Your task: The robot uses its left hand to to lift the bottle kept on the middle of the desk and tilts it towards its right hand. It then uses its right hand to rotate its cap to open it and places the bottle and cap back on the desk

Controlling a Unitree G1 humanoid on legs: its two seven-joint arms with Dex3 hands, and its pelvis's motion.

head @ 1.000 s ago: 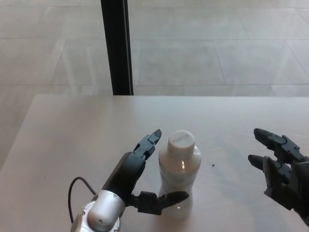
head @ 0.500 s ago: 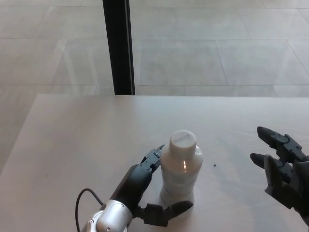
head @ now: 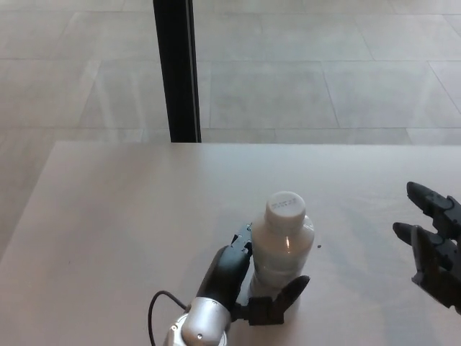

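Bottle [head: 282, 249]: translucent whitish plastic, smooth, glossy, small bright glint on the shoulder. Cap [head: 284, 207]: white opaque plastic, matt top with faint print too small to read. Desk [head: 122, 216]: pale smooth top, looks like laminate, matt with a soft sheen, one tiny dark speck near the bottle. Left hand [head: 248, 285]: black plastic fingers, matt to satin; wrist housing behind it is brushed silver metal with a shine; thin black rubbery cable [head: 160, 310] at the near edge. Right hand [head: 432, 241]: same black plastic, matt. Floor [head: 324, 79]: large pale tiles, smooth, light glare. Post [head: 178, 68]: black, matt.
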